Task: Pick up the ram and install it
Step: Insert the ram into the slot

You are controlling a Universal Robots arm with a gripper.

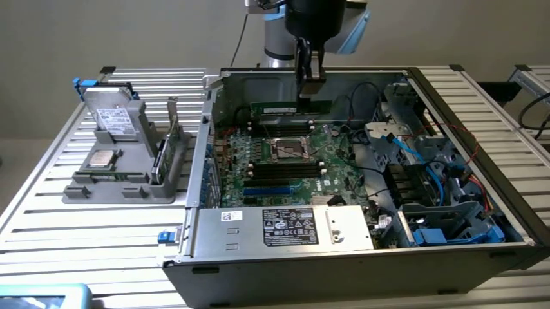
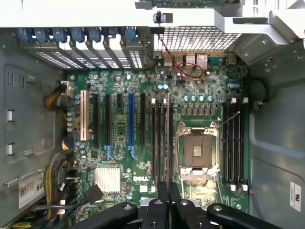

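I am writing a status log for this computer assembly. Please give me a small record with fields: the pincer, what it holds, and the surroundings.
pincer: shut on the memory stick
stick position: held level above the motherboard, behind the processor socket; it seems not seated in a slot yet
enclosure: open computer case on a slatted table
beside the case: gray holder, on the exterior view's left

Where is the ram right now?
In the exterior view, the ram is held by the end effector inside the open case, over the motherboard, beyond the processor socket.
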